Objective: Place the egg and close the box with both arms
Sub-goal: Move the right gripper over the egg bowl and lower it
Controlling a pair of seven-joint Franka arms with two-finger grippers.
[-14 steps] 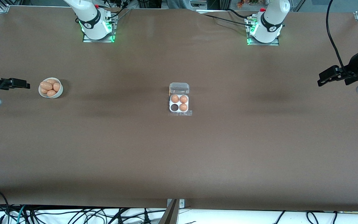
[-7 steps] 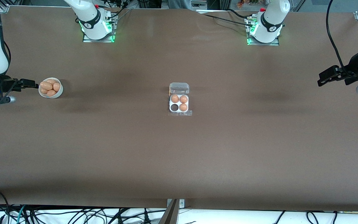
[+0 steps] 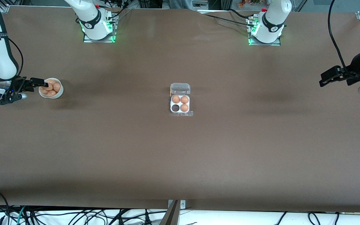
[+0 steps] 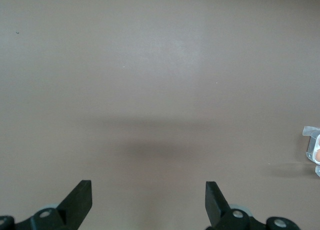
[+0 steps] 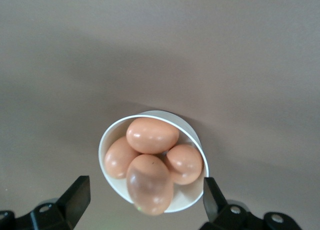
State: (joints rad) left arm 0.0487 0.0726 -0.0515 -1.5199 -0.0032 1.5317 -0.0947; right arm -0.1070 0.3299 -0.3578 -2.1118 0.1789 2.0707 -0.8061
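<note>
Across the front view, the white bowl (image 3: pixel 51 92) of eggs sits toward the right arm's end of the surface (image 3: pixel 180 156), well apart from the open box (image 3: pixel 180 103) at the middle, one cell empty. The right claw (image 3: pixel 44 83) has advanced over the bowl's rim since a second ago; the left claw (image 3: pixel 323 79) waits unmoved.

Left wrist view: spread fingers over bare surface.

Right wrist view: right claw spread wide above the top egg (image 5: pixel 152 135), which looks smooth, light, slippery and fragile; grip gently across its narrow middle.
</note>
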